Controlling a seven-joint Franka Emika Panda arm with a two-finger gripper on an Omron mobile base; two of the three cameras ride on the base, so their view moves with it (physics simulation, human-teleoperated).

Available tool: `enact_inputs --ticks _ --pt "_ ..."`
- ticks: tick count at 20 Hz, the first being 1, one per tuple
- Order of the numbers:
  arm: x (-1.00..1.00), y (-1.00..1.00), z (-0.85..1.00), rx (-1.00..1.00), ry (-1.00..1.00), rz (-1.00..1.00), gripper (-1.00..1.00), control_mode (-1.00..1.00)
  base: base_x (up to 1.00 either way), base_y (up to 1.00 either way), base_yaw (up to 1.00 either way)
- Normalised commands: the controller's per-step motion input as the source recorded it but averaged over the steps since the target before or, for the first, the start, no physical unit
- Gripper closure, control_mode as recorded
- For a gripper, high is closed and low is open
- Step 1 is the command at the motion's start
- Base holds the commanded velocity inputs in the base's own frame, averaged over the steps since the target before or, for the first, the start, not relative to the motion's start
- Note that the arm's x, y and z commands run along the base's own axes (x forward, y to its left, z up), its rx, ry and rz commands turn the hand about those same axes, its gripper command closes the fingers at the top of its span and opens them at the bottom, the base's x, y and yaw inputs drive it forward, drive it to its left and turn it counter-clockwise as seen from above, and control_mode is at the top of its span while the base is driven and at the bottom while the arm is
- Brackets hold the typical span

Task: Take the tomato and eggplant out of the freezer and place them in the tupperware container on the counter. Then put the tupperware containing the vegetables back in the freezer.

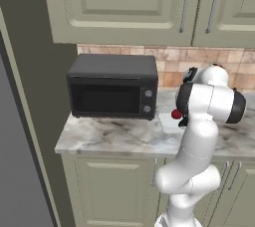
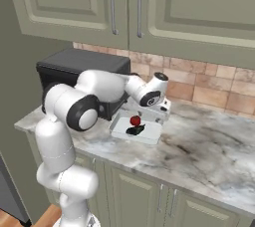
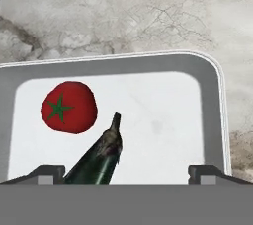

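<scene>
Veined marble is seen as the worktop [image 2: 199, 146] beneath olive-green cabinets, with a tiled backsplash [image 2: 209, 89] behind it. Over this surface the fingers [image 3: 126, 172] are spread wide and released, with nothing gripped between them; one fingertip [image 3: 47, 172] stands at each side of the tray's near edge in the hand view. Directly between and below the fingers the eggplant [image 3: 99, 160] is laid inside the tupperware container [image 3: 210, 120], its tapered stem end pointed away from the fingers. Just beyond it and toward the left fingertip the tomato [image 3: 68, 106] is rested on the tray floor, close beside the eggplant's tip; whether the two touch cannot be told. In the right base view the tomato [image 2: 135, 120] and eggplant [image 2: 135, 131] are seen together in the container [image 2: 119, 132], under the hand. Farther out, a black microwave [image 1: 112, 87] is stood on the worktop just beside the tray, and the freezer [image 1: 12, 161] is seen at the far left edge.
</scene>
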Motion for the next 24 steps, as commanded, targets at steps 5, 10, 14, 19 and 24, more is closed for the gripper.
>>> enact_inputs --ticks 5,10,14,19,24 --pt "-0.27 -0.48 -0.11 0.0 -0.02 0.03 -1.0 -1.0 0.0 0.0 0.0" --pt "-0.09 -0.06 -0.23 0.0 0.0 0.04 -1.0 -1.0 0.0 0.0 0.0" --pt "0.0 -0.28 -0.19 0.0 0.0 0.04 -1.0 -1.0 0.0 0.0 0.0" --pt "0.0 -0.41 -0.16 0.0 0.0 0.04 -1.0 -1.0 0.0 0.0 0.0" --pt "0.0 -0.07 -0.28 0.0 0.0 0.06 -1.0 -1.0 0.0 0.0 0.0"
